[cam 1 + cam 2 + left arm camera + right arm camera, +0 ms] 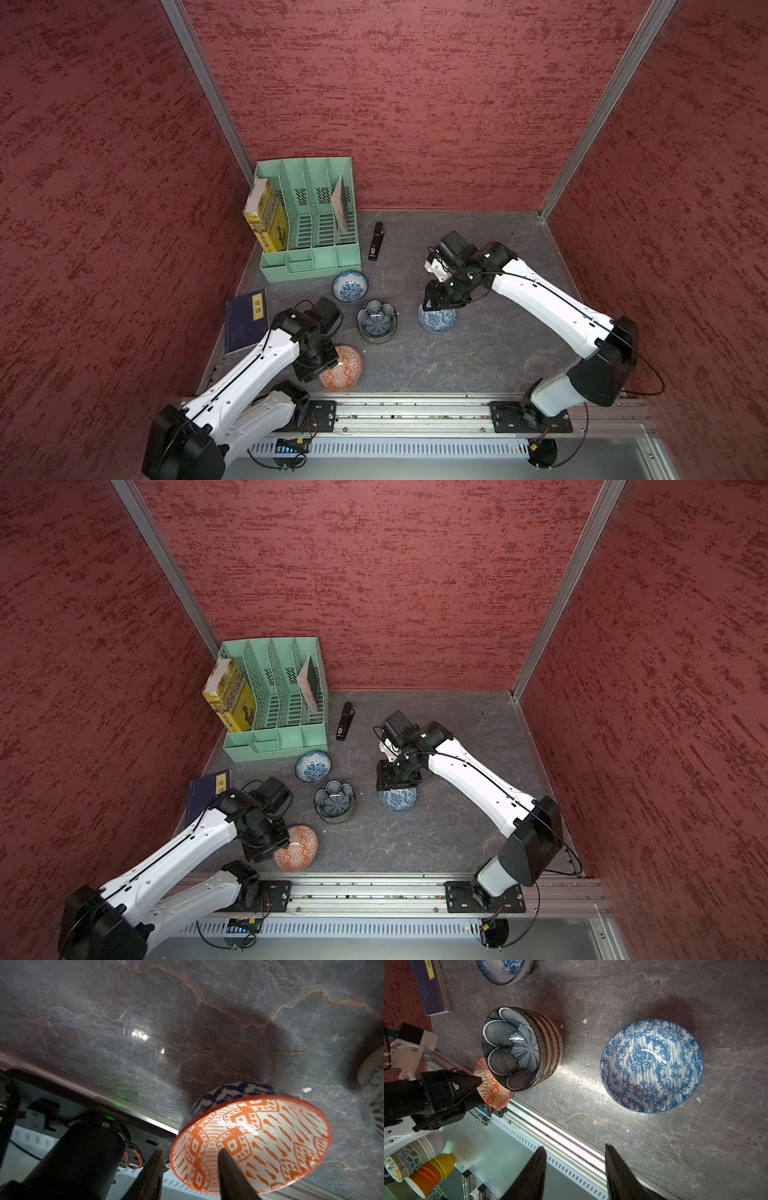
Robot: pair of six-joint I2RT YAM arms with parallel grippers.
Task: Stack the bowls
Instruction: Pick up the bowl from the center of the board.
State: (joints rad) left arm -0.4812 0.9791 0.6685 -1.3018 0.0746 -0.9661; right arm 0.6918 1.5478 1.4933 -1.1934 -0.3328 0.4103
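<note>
**Left wrist view: orange rim sits between parted fingers**

Left wrist camera shows the left gripper (pixel 190 1150) with its fingers apart, astride the rim of the orange-red geometric bowl (pixel 251 1142); one finger (pixel 230 1169) is inside the bowl and the other is outside the rim with a gap showing; nothing is clamped, and I cannot tell whether the inner finger touches the wall. In both top views this bowl (pixel 345 370) sits on the dark marbled table (pixel 478 357) near the front rail (pixel 415 409), partly under the left arm's wrist.

The right wrist camera shows the right gripper (pixel 574 1146) with fingers spread and nothing between them; the blue-white scroll-patterned bowl (pixel 652 1066) stands upright on the table ahead of it; in both top views the gripper hangs over that bowl's far edge (pixel 397 800).

Between those two bowls stands the stack (pixel 552 1047), several bowls nested with the dark-blue flower-shaped bowl (pixel 377 320) on top; the blue-white floral bowl (pixel 350 286) sits alone just behind the stack, close to the green desk organiser (pixel 309 224); a stapler (pixel 376 241) lies beside the organiser, and a blue book (pixel 245 322) lies at the table's left edge.
</note>
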